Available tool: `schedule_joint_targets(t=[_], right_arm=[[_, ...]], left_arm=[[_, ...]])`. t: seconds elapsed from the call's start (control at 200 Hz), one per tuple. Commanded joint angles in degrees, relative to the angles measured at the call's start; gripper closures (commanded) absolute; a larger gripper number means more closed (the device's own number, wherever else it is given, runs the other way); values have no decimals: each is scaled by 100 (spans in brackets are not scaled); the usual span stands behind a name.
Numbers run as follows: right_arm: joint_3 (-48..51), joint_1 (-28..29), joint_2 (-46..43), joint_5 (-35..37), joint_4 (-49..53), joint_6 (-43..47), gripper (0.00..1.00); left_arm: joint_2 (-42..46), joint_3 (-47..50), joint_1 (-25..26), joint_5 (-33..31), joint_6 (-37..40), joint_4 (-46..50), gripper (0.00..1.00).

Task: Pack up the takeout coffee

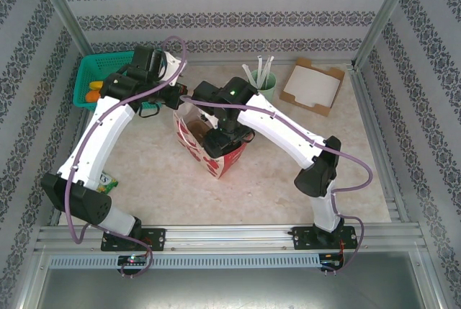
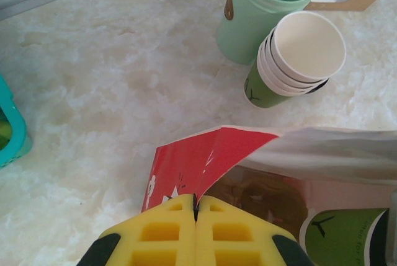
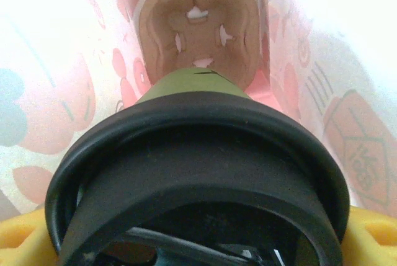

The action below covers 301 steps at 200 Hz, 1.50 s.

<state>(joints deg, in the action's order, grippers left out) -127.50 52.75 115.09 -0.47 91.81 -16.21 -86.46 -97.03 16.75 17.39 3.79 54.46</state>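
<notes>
Right claw (image 3: 198, 247) grasping coffee cup (image 3: 186, 85) by sides below black lid (image 3: 198, 154); cup upright, inside bag (image 2: 198, 160), above brown cup holder (image 3: 192, 24) on bag floor

Step, as judged: lower straight, centre over holder slot, stay level, release only once seated

Left claw (image 2: 195, 216) clenched on red bag rim, holding mouth open; should hold until cup down

Risk: lid or claw snagging thin paper wall, bag tipping

Beyond bag on counter (image 2: 93, 61): stack of empty cups (image 2: 298, 61) just beside green cup with straws (image 2: 260, 12); cardboard tray (image 1: 311, 86) far right, basket (image 1: 97, 71) far left; none in way
</notes>
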Motion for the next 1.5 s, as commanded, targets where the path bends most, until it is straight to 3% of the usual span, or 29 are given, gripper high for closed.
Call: schedule_joint_targets(t=[0.0,0.235,1.499], right_arm=[[-178,-15,168,72,1156,21,53],[-406,-129,468,117,1033,120,53],[164,-284,624,70,633,398,53]], left_arm=[[42,213,-75,84,-58,-233,100],[24,279,-73,113,-296,-365,100],[-7,333,-76,212,-45,-357,100]])
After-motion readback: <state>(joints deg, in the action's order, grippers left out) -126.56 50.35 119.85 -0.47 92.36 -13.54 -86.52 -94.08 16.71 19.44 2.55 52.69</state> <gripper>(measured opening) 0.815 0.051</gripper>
